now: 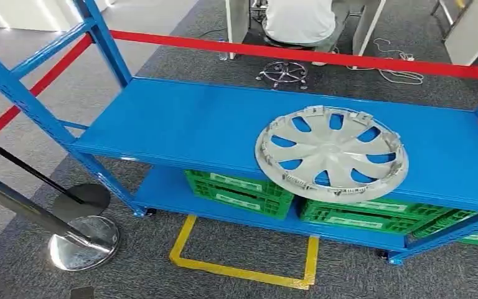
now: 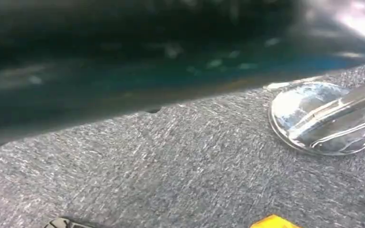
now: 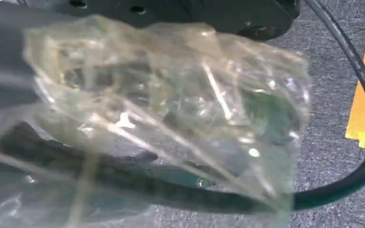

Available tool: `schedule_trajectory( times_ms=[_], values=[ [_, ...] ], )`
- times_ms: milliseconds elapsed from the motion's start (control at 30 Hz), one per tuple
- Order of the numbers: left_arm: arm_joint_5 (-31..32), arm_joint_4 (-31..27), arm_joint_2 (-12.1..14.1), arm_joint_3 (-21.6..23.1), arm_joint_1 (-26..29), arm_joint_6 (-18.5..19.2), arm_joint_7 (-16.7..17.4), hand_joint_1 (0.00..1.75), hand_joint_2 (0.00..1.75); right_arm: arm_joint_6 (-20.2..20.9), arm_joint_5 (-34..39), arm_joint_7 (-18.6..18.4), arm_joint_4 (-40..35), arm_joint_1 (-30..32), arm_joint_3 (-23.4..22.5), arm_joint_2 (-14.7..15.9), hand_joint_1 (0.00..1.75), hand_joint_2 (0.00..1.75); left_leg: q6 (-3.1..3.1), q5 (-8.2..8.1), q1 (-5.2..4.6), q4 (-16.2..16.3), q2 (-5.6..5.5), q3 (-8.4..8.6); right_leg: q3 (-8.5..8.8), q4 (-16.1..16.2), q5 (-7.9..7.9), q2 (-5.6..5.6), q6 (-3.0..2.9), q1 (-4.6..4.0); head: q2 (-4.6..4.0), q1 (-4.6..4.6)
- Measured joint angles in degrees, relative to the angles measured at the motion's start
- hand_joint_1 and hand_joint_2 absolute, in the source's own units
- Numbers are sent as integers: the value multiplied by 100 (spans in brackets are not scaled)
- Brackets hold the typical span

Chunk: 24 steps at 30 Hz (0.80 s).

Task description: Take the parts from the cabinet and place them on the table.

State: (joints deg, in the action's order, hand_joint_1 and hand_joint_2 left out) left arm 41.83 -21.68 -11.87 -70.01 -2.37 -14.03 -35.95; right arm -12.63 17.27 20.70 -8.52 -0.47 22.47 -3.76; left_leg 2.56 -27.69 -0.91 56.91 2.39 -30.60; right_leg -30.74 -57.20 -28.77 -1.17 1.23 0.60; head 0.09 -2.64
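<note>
A silver wheel cover (image 1: pixel 331 152) with curved spokes lies flat on the upper shelf of the blue metal rack (image 1: pixel 180 124), toward its right front edge. Nothing touches it. In the right wrist view a crumpled sheet of clear plastic film (image 3: pixel 171 104) lies over my right hand (image 3: pixel 2 61), which shows as a blurred grey shape behind the film. The film hides how its fingers lie.
Green crates (image 1: pixel 239 190) stand on the rack's lower shelf. A chrome stanchion base (image 1: pixel 84 243) (image 2: pixel 323 118) and red barrier belts (image 1: pixel 299 55) stand at the left and behind. Yellow floor tape (image 1: pixel 243 271) marks the carpet before the rack. A black cable (image 3: pixel 328 194) hangs by my right arm. A person (image 1: pixel 299 22) sits beyond.
</note>
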Motion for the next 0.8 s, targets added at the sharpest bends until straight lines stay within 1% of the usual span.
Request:
schedule_trajectory(
  times_ms=[33,67,100,133,167,200,233,267,300,333,367,400,433,467,500,533,567,600,633,667,700,733,767,800],
  values=[
    [-4,0,0,0,0,0,0,0,0,-4,-13,7,0,-2,0,0,0,0,0,1,-9,-1,0,-4,2,9,6,-5,10,6,0,-2],
    [-7,0,0,0,1,0,0,0,0,-7,-15,11,0,-7,0,0,0,0,1,7,-15,-19,-1,-4,13,36,21,-9,33,8,0,-2],
    [-7,0,-11,0,1,0,0,0,0,-11,-20,15,0,-14,0,2,0,0,-22,73,35,-142,-1,56,30,34,5,-4,60,-18,0,-2],
    [-7,0,-15,0,-4,0,0,0,0,-15,-22,22,-2,-14,0,2,0,0,-52,108,61,-206,4,89,-49,-50,-83,39,80,-3,0,18],
    [-7,-2,-11,0,-15,0,0,0,0,-15,-22,24,0,-16,0,2,0,0,-32,119,69,-210,12,81,-186,-349,-288,76,99,1,0,48],
    [-11,0,-11,0,-17,0,0,0,0,-15,-22,22,0,-6,0,2,0,0,-31,118,68,-204,19,69,-392,-795,-500,93,124,15,0,52],
    [-13,0,-18,0,-11,0,0,0,0,-13,-20,20,0,-2,0,4,0,0,-27,115,60,-203,36,69,-639,-1301,-700,98,150,19,0,44],
    [-13,0,-17,0,-7,0,0,0,0,-11,-15,17,2,5,0,4,0,0,-27,113,57,-200,54,67,-833,-1668,-801,100,168,17,0,50],
    [-13,0,-17,0,-6,0,0,0,0,-9,-13,13,2,14,0,7,0,0,-32,107,57,-194,74,72,-903,-1764,-745,100,179,18,0,48],
    [-13,0,-20,0,-10,0,0,0,0,0,-13,9,2,25,0,7,0,0,-48,92,63,-186,99,80,-811,-1541,-531,92,189,24,0,48],
    [-11,0,-22,0,-11,0,0,0,0,0,-13,7,2,34,0,7,0,0,-67,72,69,-173,133,93,-604,-1092,-262,63,193,31,0,50],
    [-13,0,-26,0,-7,0,0,0,0,0,-11,7,2,34,0,9,0,0,-94,40,77,-150,175,116,-302,-485,24,-32,193,38,0,50],
    [-13,0,-24,0,-2,0,0,0,0,0,-13,7,2,20,0,9,0,0,-140,4,64,-112,214,130,-104,-56,73,-309,199,27,0,50],
    [-13,0,-11,0,-2,0,0,0,0,4,-11,9,0,-8,0,7,0,0,-177,-31,19,-79,248,122,-94,-28,10,-404,114,-7,0,63],
    [-13,0,-15,0,0,0,0,0,0,7,-11,9,0,-35,0,7,0,0,-197,-43,12,-55,276,122,-87,-31,26,-274,28,-2,0,46],
    [-15,0,-15,0,-6,0,0,0,0,7,-11,9,2,-26,0,7,0,0,-210,-47,11,-57,338,130,-82,-51,22,-227,-7,-10,0,37],
    [-24,0,-15,0,-8,0,0,0,0,2,-11,13,2,-23,0,9,0,0,-223,-52,18,-57,400,142,-144,-54,22,-160,-29,-26,0,35],
    [-31,0,-15,0,-11,0,0,0,0,-4,-11,13,2,-27,0,11,0,0,-254,-92,30,-43,464,159,-76,-35,42,-84,-78,1,0,42],
    [-31,0,-11,0,-12,0,0,0,0,-11,-7,13,2,-25,-2,11,0,0,-309,-182,60,14,283,157,-83,-29,58,-23,-108,16,0,29],
    [-31,0,-11,0,-14,0,0,0,0,-13,-6,9,2,-23,-2,11,0,0,-340,-382,77,238,43,63,-91,-30,71,23,-135,25,0,-10],
    [-31,0,-9,0,0,0,0,0,0,-13,-9,11,2,-29,-2,11,0,0,-361,-643,96,682,-93,-128,-108,-30,78,99,-147,25,0,-9],
    [-31,0,-9,0,8,0,0,0,0,-11,-11,11,2,-38,0,11,0,0,-374,-873,104,1197,-153,-361,-124,-32,85,182,-159,24,0,-13],
    [-33,0,-11,0,13,0,0,0,0,-11,-9,11,2,-36,0,11,0,0,-374,-1023,105,1634,-174,-568,-132,-33,88,263,-163,23,0,-9],
    [-33,0,-15,0,21,0,0,0,0,-11,0,11,2,-26,0,11,0,0,-364,-1022,105,1821,-180,-666,-128,-35,88,344,-163,22,0,-11]
  ],
)
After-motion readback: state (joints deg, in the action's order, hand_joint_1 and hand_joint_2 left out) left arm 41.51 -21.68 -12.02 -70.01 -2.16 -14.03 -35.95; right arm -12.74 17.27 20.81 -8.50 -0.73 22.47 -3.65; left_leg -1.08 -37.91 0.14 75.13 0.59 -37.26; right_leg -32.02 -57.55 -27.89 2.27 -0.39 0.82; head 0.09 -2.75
